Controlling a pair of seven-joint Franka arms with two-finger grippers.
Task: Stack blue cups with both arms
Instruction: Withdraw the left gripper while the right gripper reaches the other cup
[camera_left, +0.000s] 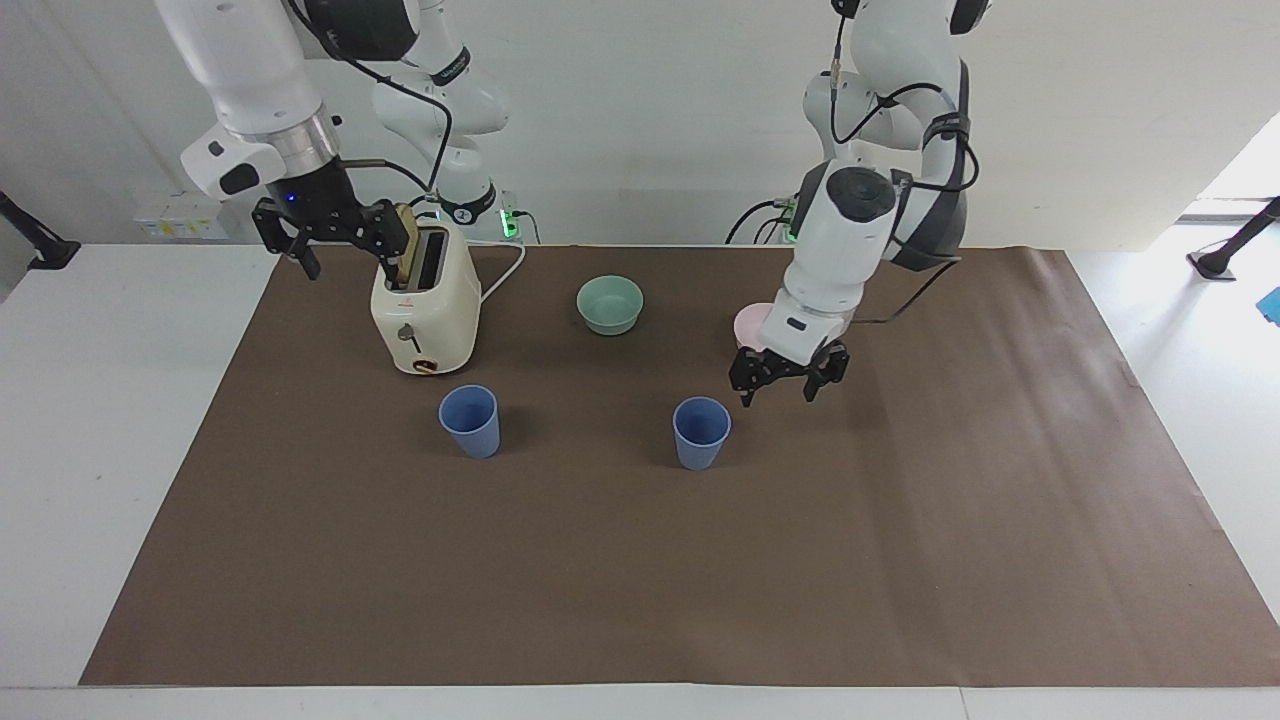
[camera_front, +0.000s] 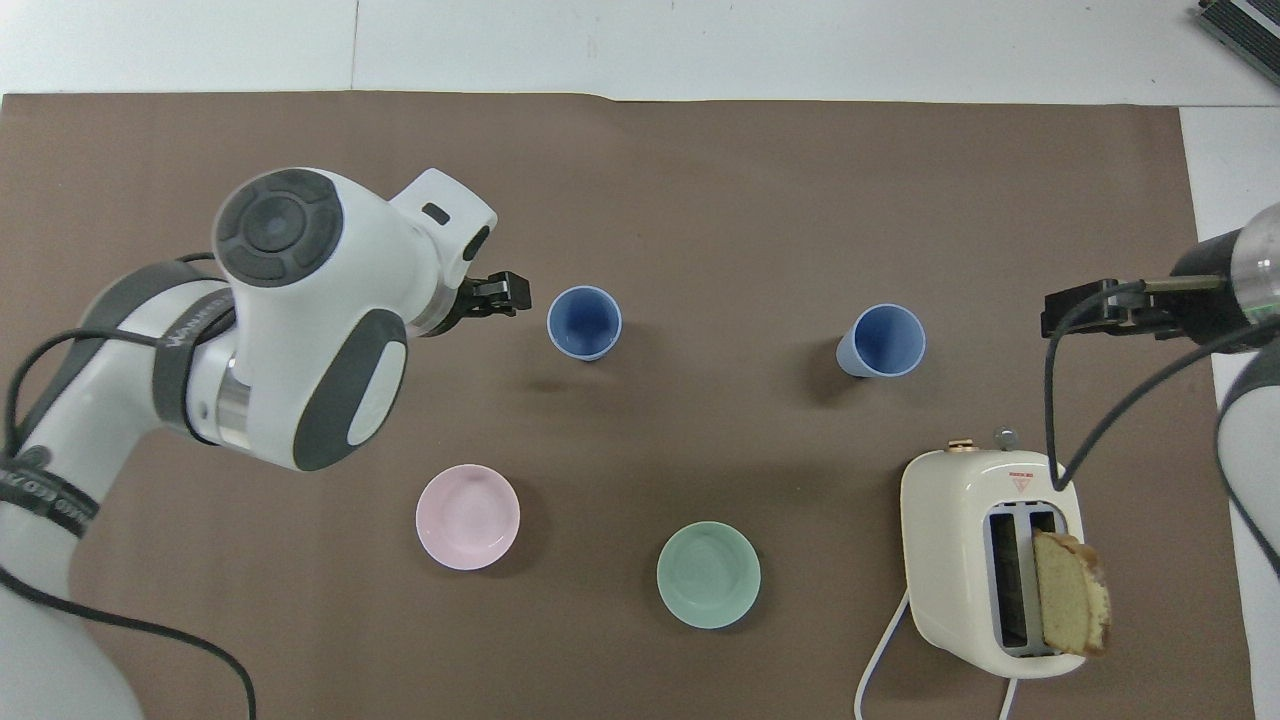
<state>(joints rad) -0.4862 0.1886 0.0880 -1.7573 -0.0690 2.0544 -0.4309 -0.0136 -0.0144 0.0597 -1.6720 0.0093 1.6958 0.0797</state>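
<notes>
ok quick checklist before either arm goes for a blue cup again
1. Both blue cups upright on the mat: the cup by the left gripper and the cup in front of the toaster both stand mouth up: ok.
2. Cups stacked: they stand apart: not ok.
3. Left gripper empty and open, beside its cup, not touching it: ok.
4. Right gripper open and empty: ok.
5. Right gripper's path: it hangs well higher than the toaster and its bread slice; no contact.
6. Bowls out of the way: pink bowl and green bowl lie nearer the robots than the cups: ok.
</notes>
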